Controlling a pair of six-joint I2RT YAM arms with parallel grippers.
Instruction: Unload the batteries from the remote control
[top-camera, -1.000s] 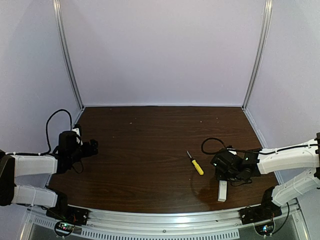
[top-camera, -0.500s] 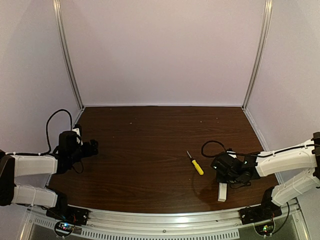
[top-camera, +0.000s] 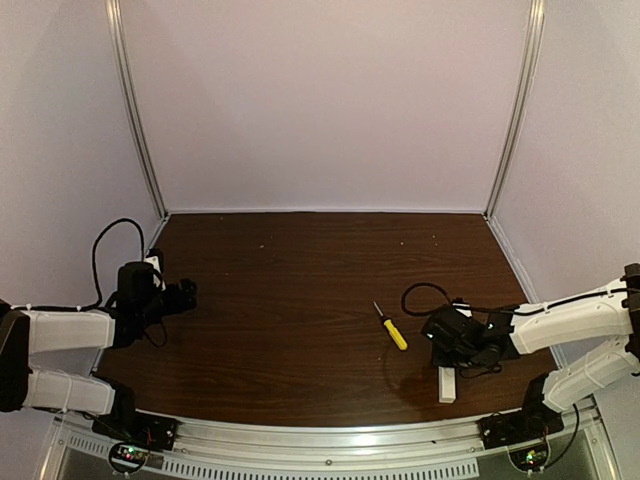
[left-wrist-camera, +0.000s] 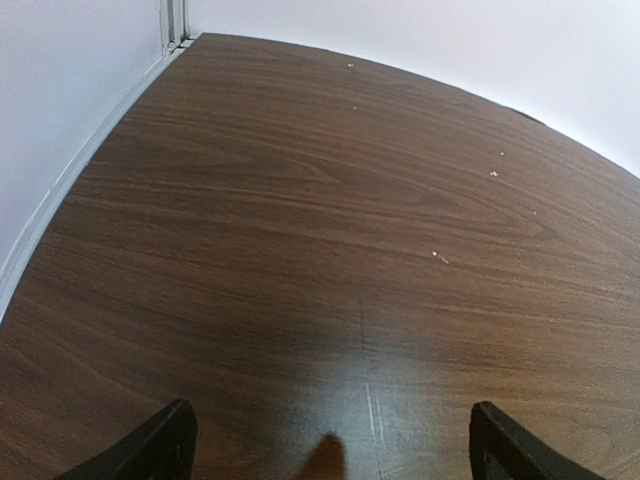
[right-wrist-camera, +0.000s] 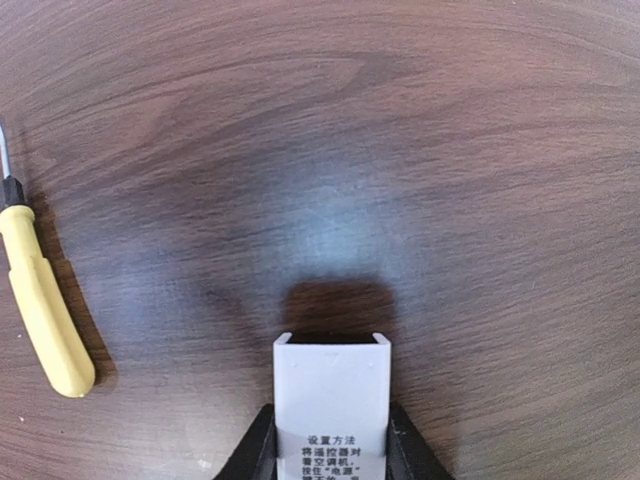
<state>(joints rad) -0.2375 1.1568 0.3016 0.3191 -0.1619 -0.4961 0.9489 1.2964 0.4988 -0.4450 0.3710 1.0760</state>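
Remote (right-wrist-camera: 331, 385) lies on desk (right-wrist-camera: 480, 150), right near edge. Right claw (right-wrist-camera: 331, 455) pinches its long sides; left claw (left-wrist-camera: 330, 445) spread. Probably light, stiff, slick: grip mid-body, firmly. No batteries visible.

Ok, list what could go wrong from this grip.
The right gripper pinches the remote control by its sides, one end jutting past the fingers; lifted, it may tilt or slip. The screwdriver lies close beside it; a sideways sweep could knock it. The left gripper hangs open far off, so nothing else steadies the remote.
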